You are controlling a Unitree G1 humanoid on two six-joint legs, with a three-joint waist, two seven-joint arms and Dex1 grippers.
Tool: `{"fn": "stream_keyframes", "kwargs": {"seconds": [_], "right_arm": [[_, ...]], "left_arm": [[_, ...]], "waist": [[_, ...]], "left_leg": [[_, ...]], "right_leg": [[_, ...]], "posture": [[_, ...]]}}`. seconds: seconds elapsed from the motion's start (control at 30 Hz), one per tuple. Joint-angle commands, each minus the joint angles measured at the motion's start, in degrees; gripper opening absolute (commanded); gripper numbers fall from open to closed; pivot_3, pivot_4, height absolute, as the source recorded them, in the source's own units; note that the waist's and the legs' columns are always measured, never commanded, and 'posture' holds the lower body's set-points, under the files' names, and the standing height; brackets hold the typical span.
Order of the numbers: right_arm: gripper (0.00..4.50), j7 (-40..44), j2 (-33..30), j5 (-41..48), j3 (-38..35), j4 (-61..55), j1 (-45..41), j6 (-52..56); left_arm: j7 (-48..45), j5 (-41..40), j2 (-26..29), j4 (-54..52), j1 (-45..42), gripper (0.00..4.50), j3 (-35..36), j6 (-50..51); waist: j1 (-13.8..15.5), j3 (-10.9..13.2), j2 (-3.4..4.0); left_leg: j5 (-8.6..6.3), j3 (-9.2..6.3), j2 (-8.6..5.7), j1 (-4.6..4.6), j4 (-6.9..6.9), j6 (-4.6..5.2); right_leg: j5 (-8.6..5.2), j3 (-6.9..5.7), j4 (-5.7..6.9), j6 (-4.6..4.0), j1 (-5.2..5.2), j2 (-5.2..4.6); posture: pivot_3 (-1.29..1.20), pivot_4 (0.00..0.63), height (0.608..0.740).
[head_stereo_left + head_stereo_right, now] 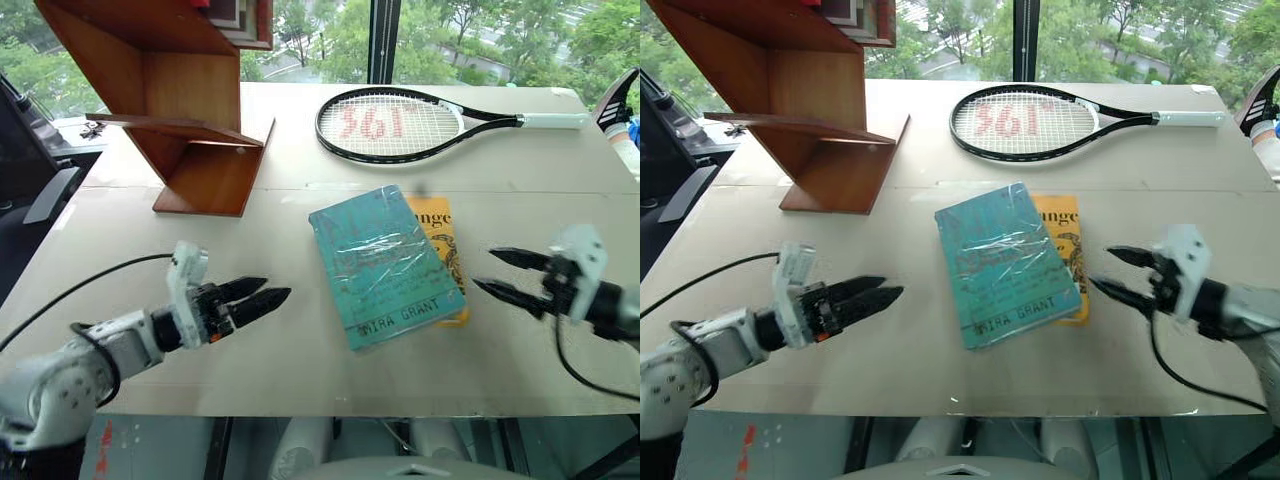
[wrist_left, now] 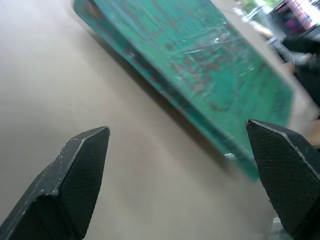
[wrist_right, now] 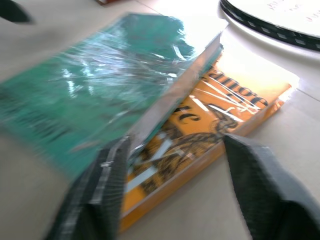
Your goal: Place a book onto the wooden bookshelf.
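The teal book (image 1: pixel 385 265) with "MIRA GRANT" lettering lies flat mid-table, its glossy wrap catching light, resting partly on a yellow book (image 1: pixel 443 232). The wooden bookshelf (image 1: pixel 190 120), reddish-brown with slanted boards, stands at the table's far left. My left gripper (image 1: pixel 272 290) hovers low to the left of the book, open and empty; the left wrist view shows its fingers (image 2: pixel 85 165) wide apart, facing the book's edge (image 2: pixel 200 65). On the book's right my right gripper (image 1: pixel 484 270) is open, close to the yellow book's edge (image 3: pixel 200 135) and apart from it.
A black tennis racket (image 1: pixel 400 125) lies across the far side of the table (image 1: pixel 150 240), behind the books. A dark chair (image 1: pixel 30 160) stands off the table's left edge. The table's front edge runs just below both grippers.
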Motion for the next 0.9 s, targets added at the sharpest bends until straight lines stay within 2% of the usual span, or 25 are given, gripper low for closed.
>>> {"fn": "stream_keyframes", "kwargs": {"seconds": [0.03,0.17,0.3,0.43,0.53,0.63,0.73,0.77,0.8,0.83,0.9], "right_arm": [[4.45,6.03,-1.45,9.19,-8.20,-4.72,1.55,-1.21],[4.45,6.20,-1.79,9.51,-9.21,-7.76,4.33,-2.06],[4.45,3.40,-0.49,8.92,-8.91,-10.93,6.23,-3.06],[4.45,1.03,0.77,10.39,-9.24,-13.97,7.54,-2.97],[4.45,-0.80,2.07,12.65,-10.00,-15.84,8.60,-2.85],[4.45,-1.14,2.25,10.96,-9.38,-16.85,10.51,-3.76],[4.50,-2.05,2.46,11.56,-9.29,-18.22,11.59,-4.08],[4.50,-2.24,2.51,11.64,-9.25,-18.60,11.90,-4.16],[4.50,-2.23,2.48,11.72,-9.18,-18.99,12.24,-4.25],[4.50,-2.25,2.42,11.79,-9.14,-19.24,12.48,-4.32],[4.50,-2.39,2.21,11.82,-8.74,-19.29,12.26,-4.43]], "left_arm": [[9.53,-13.45,-1.58,9.92,-5.01,4.50,-1.53,9.46],[20.24,-22.27,-4.88,19.29,-10.48,4.50,-3.53,12.07],[28.43,-26.45,-10.15,28.40,-16.56,4.50,-6.43,12.05],[28.66,-22.52,-15.61,35.64,-22.80,4.50,-8.49,11.71],[25.95,-18.13,-19.33,40.02,-26.88,4.50,-10.19,12.36],[22.00,-13.23,-22.34,41.68,-29.88,4.50,-12.68,13.62],[19.56,-10.47,-24.34,44.37,-32.09,3.77,-12.89,15.37],[18.81,-9.64,-24.65,45.11,-32.53,3.25,-12.68,15.98],[17.91,-8.93,-24.83,45.45,-32.74,3.13,-12.53,16.56],[17.16,-8.20,-24.98,45.68,-32.91,2.54,-12.31,16.99],[16.09,-7.47,-25.31,45.38,-32.82,1.72,-11.47,18.15]], "waist": [[-0.69,0.00,0.01],[-0.90,-0.03,-0.10],[-0.14,-0.06,-0.15],[0.81,-0.12,-0.20],[1.29,-0.17,-0.13],[1.22,-0.25,-0.11],[0.90,-0.27,-0.09],[0.84,-0.27,-0.09],[0.81,-0.28,-0.08],[0.81,-0.30,-0.05],[0.79,-0.31,-0.05]], "left_leg": [[0.00,0.04,-0.01,0.08,0.01,0.00],[0.00,0.11,0.01,0.60,-0.04,-0.01],[0.01,0.10,-0.08,0.58,0.00,-0.02],[0.01,0.11,-0.19,0.57,0.06,-0.04],[0.03,0.07,-0.22,0.57,0.06,-0.06],[0.03,0.08,-0.24,0.59,0.06,-0.06],[0.03,0.11,-0.25,0.59,0.06,-0.06],[0.03,0.11,-0.24,0.59,0.06,-0.06],[0.03,0.11,-0.23,0.60,0.05,-0.06],[0.03,0.10,-0.23,0.60,0.04,-0.06],[0.03,0.11,-0.22,0.60,0.04,-0.06]], "right_leg": [[-0.01,0.07,0.16,-0.01,0.01,-0.01],[-0.04,0.24,0.43,-0.03,0.30,0.02],[-0.04,0.25,0.41,-0.02,0.32,-0.04],[-0.03,0.28,0.36,-0.01,0.37,-0.10],[-0.04,0.22,0.36,-0.02,0.40,-0.10],[-0.04,0.23,0.34,-0.01,0.44,-0.10],[-0.04,0.25,0.32,0.00,0.45,-0.09],[-0.04,0.25,0.31,0.00,0.45,-0.08],[-0.04,0.25,0.31,0.00,0.45,-0.08],[-0.05,0.25,0.31,0.00,0.44,-0.07],[-0.05,0.26,0.31,0.00,0.44,-0.07]], "posture": [[0.00,0.150,0.740],[0.00,0.150,0.740],[0.00,0.150,0.740],[0.00,0.150,0.740],[0.00,0.150,0.740],[0.00,0.150,0.740],[0.00,0.150,0.740],[0.00,0.150,0.740],[0.00,0.150,0.740],[0.00,0.150,0.740],[0.00,0.150,0.740]]}}
